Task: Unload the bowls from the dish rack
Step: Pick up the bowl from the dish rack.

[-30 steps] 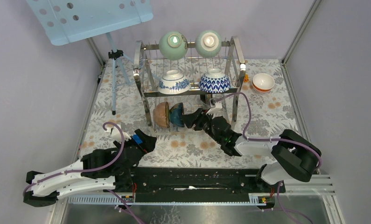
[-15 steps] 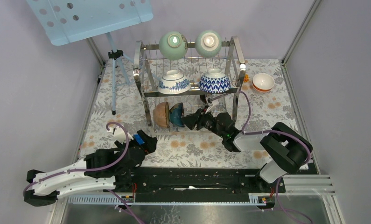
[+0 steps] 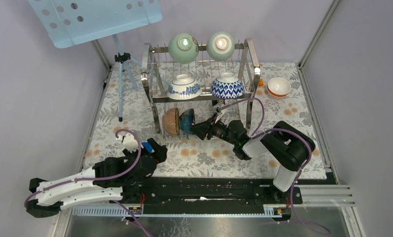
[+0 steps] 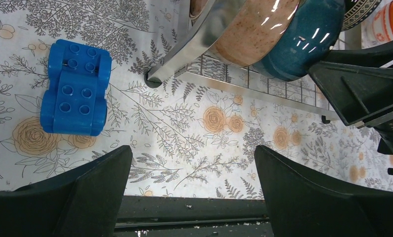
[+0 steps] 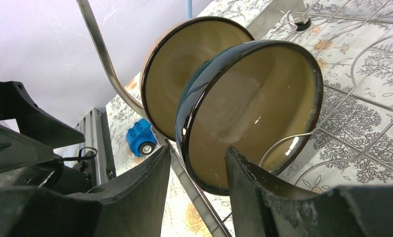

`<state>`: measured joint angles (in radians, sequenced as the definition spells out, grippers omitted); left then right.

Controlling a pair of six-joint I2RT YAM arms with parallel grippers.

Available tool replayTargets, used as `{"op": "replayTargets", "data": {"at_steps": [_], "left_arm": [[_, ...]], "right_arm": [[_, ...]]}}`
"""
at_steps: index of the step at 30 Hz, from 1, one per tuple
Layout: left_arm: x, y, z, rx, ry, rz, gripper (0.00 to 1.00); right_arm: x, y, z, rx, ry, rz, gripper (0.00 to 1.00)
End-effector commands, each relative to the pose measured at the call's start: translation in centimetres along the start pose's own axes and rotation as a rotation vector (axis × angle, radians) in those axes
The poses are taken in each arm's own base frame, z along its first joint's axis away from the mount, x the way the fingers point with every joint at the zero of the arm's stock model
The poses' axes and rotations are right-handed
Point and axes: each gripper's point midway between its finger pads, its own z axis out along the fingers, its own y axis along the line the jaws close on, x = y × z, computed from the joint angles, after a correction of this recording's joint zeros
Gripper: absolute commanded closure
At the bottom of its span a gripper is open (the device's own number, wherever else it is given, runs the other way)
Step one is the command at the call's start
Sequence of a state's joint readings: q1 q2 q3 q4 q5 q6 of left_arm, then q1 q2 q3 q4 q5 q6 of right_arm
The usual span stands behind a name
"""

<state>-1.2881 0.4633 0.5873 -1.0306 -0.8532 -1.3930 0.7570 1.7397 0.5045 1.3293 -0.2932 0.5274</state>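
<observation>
At the far left, a pale blue perforated stand [image 3: 93,19] rises on a thin tripod. Near it the left pincer [image 4: 192,158] hovers low over the desk [image 3: 293,118], its two matt black fingers spread wide and holding nothing. The desk has a cover printed with grey leaves and orange flowers. A blue studded toy block [image 4: 75,88] lies on the print beneath that pincer.

The dish rack [image 3: 147,64] is shiny steel, with looped tube sides and thin wire tiers. Six bowls sit in it, all round glazed ceramic:
- **Top tier:** two pale green bowls [image 3: 183,47].
- **Middle tier:** two blue-and-white bowls [image 3: 184,87], rims down.
- **Bottom tier:** one brown bowl [image 3: 170,121] and one dark teal bowl [image 3: 187,121], on edge and nested close.

The left wrist view shows the pair's outsides, the brown one speckled and matt, the teal one glossy. The right wrist view alone shows their insides, both a smooth tan glaze.

The right pincer [image 5: 198,153] straddles the teal bowl's lower rim, one finger outside the wall and one inside. Its jaws stand partly apart, and I cannot tell whether they are pressing on the rim.

The top view shows the seventh bowl, an orange-banded white bowl [image 3: 279,87], upright on the desk right of the rack.
</observation>
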Motion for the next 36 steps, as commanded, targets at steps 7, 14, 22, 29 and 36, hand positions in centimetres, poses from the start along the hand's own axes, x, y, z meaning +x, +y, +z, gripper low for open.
{"op": "replayTargets", "data": {"at_steps": [7, 14, 22, 29, 36], "left_arm": [[0.0, 0.0, 0.4, -0.025, -0.014, 0.017, 0.01], [0.3, 0.2, 0.5, -0.036, -0.01, 0.022, 0.01], [0.3, 0.1, 0.6, -0.042, -0.01, 0.024, 0.01], [0.6, 0.4, 0.7, -0.045, -0.005, 0.016, 0.01], [0.4, 0.4, 0.6, -0.046, -0.009, 0.012, 0.01]], "right_arm": [[0.9, 1.4, 0.3, -0.147, 0.004, -0.059, 0.49], [1.7, 0.8, 0.5, -0.142, 0.017, -0.068, 0.52], [1.8, 0.5, 1.1, -0.145, 0.011, -0.066, 0.57], [0.9, 0.9, 1.6, -0.16, -0.024, -0.052, 0.55], [0.8, 1.1, 2.3, -0.175, -0.02, -0.033, 0.67]]}}
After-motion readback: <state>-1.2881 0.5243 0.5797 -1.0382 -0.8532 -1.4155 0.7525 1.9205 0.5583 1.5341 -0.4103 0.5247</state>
